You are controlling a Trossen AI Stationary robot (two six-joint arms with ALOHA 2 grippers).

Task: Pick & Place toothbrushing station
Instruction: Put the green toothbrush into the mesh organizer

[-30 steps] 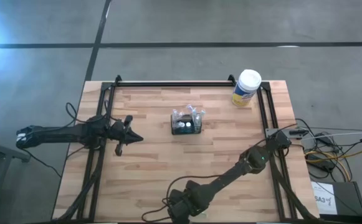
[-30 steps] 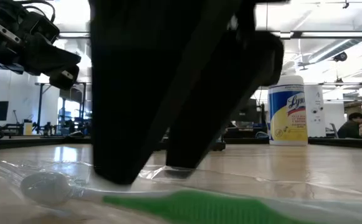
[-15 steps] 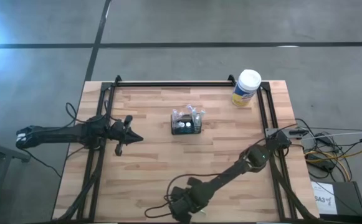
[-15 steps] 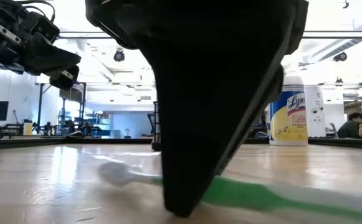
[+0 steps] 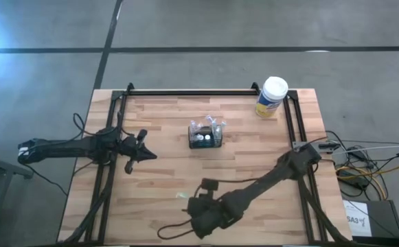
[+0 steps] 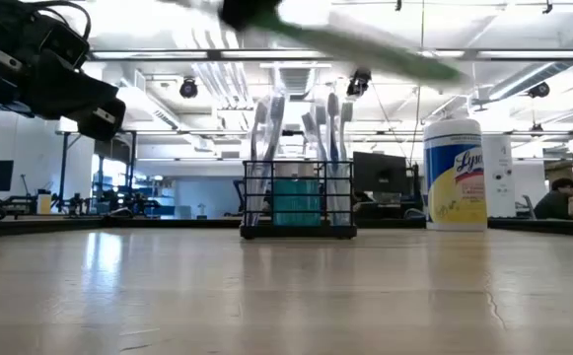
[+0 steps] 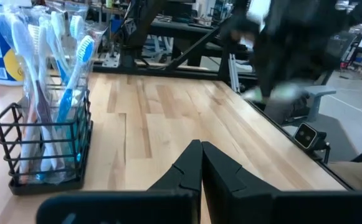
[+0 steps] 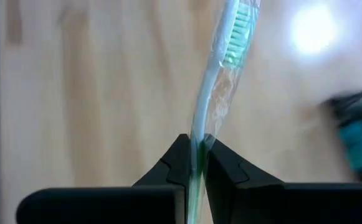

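High view: the right gripper (image 5: pixel 198 206) is seen near the table's front edge, well apart from the caddy (image 5: pixel 205 139) at centre; low view: caddy upright, already crowded; right wrist view: the toothbrush (image 8: pixel 217 81) is clamped by its handle, so it is best lowered head-up into a free gap; left gripper (image 7: pixel 200 163) is clenched, empty.

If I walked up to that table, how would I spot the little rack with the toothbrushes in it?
Look at the wooden table, around its middle and a little toward the far edge. There stands a small black wire rack holding several wrapped toothbrushes upright. The only other thing standing on the table is the yellow wipes canister with a white lid, off in the far right corner; the rack is low, dark and see-through.
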